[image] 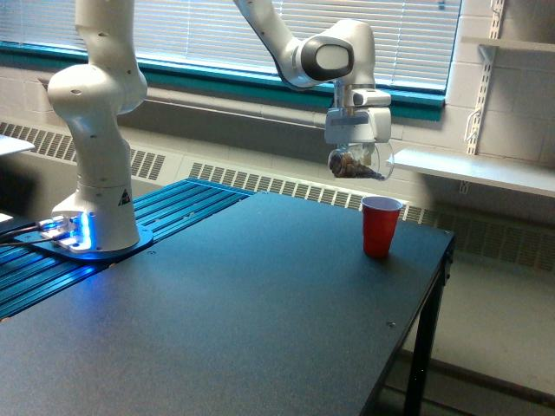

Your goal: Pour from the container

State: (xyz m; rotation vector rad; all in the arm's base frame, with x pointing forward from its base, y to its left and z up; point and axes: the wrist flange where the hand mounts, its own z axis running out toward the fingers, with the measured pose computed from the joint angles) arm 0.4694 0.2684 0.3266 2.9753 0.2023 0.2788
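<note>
— Count pls?

— I see 2 cups, 1 arm. White gripper fingers clamped on small clear plastic cup w/ brown bits, tipped sideways in the air, at 11 o'clock above opaque red plastic cup on dark table.

window blinds — teal sill | block wall | white shelf | dark table — daylight

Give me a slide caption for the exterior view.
Gripper holds tilted clear container above red cup.
</note>
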